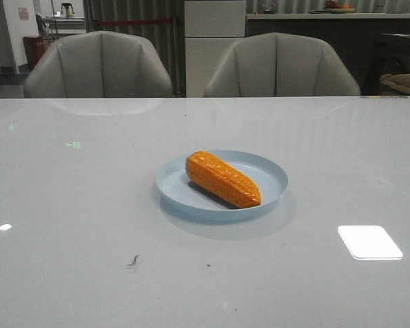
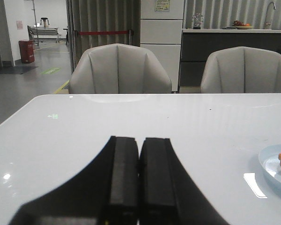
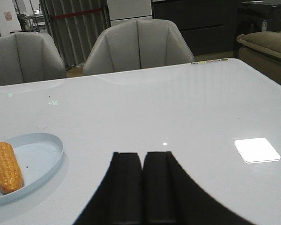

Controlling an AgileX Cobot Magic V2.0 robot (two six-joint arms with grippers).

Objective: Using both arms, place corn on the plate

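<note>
Bare table [image 1: 68, 225] surrounds the plate [image 1: 270, 174]; chairs [image 1: 99, 65] stand behind.

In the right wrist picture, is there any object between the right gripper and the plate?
No. In the right wrist view only bare white table lies between the shut right gripper and the plate holding the corn.

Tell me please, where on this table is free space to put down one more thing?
Nearly all of the table is bare: the wide stretch left of the plate, the strip behind it toward the two chairs, and the near edge in front. The only occupied spot is the middle, where the corn lies diagonally on the plate. Both pincers are shut, away from it.
</note>
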